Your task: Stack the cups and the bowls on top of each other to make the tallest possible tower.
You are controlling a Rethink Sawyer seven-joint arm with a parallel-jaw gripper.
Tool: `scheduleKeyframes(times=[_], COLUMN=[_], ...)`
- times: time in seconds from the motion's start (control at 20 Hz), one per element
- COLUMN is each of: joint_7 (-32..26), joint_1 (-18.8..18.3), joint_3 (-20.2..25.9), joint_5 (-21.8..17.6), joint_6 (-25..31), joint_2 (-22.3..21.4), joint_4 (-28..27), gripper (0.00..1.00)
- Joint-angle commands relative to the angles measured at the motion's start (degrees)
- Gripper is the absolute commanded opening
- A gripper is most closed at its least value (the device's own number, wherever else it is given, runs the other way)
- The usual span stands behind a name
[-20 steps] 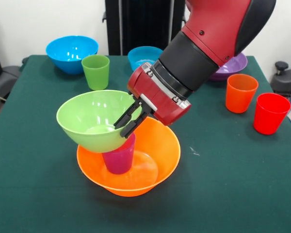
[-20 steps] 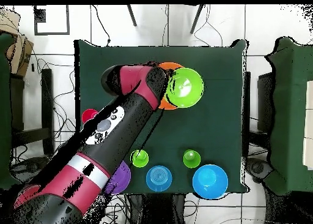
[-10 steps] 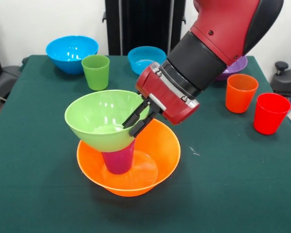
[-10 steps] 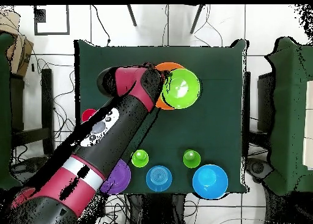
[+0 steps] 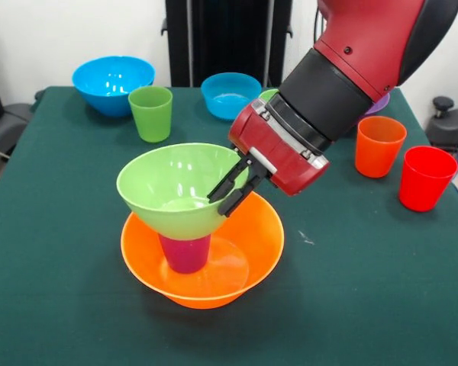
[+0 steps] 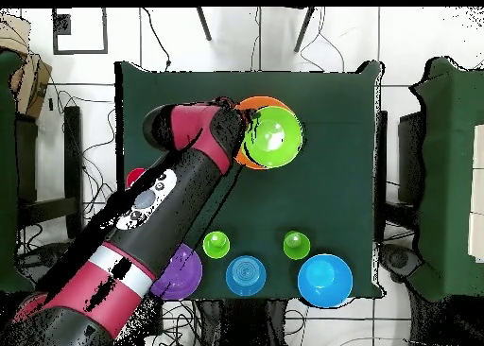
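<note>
At the gripper (image 5: 237, 191), front view: fingers pinched shut on the rim of the green bowl (image 5: 179, 191), which sits on the purple cup (image 5: 185, 252) inside the orange bowl (image 5: 244, 244). Likely light, stiff, slippery; best held by the rim. Overhead view: green bowl (image 6: 274, 136) beside the wrist, overlapping the orange bowl.

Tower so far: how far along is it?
Done: purple cup stands in the orange bowl. In hand: the gripper holds the green bowl by its rim on that cup, tilted. Left: green cup, orange cup, red cup, both blue bowls.
</note>
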Motion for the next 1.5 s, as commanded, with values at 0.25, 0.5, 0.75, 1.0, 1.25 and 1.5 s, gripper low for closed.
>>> scheduleKeyframes(times=[0.25, 0.5, 0.75, 1.0, 1.25, 1.5], joint_7=[9.7, 8.8, 9.0, 9.3, 8.0, 6.7], joint_1=[-0.5, -0.6, -0.7, -0.4, 0.0, 0.2], joint_3=[8.3, 9.4, 9.2, 9.1, 11.0, 13.3], joint_5=[0.4, 0.3, 0.6, 0.7, 0.2, -0.2], joint_6=[-4.5, -4.9, -4.9, -4.8, -6.8, -9.1], joint_2=[-1.3, -2.2, -2.0, -2.5, -5.4, -8.7], joint_4=[3.5, 4.4, 4.0, 4.7, 7.1, 10.3], gripper=[1.00, 1.00, 1.00, 1.00, 1.00, 1.00])
